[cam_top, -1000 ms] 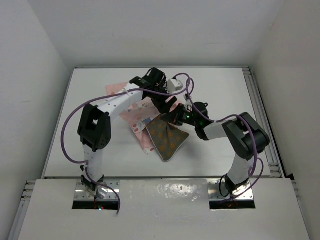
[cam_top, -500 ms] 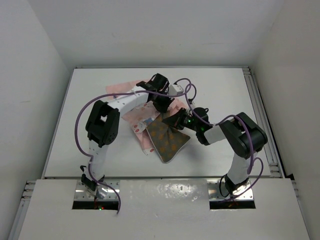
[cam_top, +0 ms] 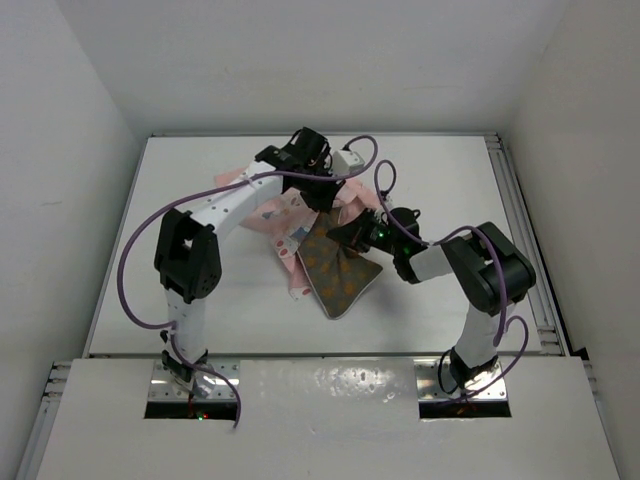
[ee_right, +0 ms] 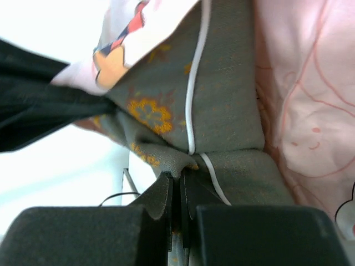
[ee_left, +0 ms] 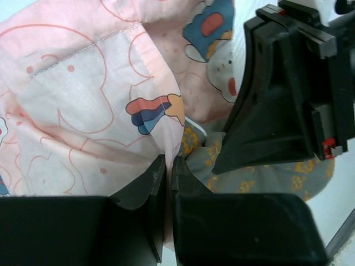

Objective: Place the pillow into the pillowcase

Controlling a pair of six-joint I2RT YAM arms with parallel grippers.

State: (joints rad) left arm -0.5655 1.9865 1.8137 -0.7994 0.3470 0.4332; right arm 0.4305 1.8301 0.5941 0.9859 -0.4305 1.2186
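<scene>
The pillowcase (ee_left: 83, 100), thin and limp, will likely bunch, so its open edge is the place to hold. The left gripper (ee_left: 168, 166) pinches a fold there, with cloth spreading beyond its tips. The pillow (ee_right: 227, 94), soft but fuller, crumples at its piped corner inside the clamped right gripper (ee_right: 178, 180).

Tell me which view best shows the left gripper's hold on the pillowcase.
Left wrist: the left gripper is shut on a fold of the pillowcase, close up. Top external shows that gripper small, its grip hidden. Right wrist shows pillowcase cloth beside the pillow, with this grip off to the left.
</scene>
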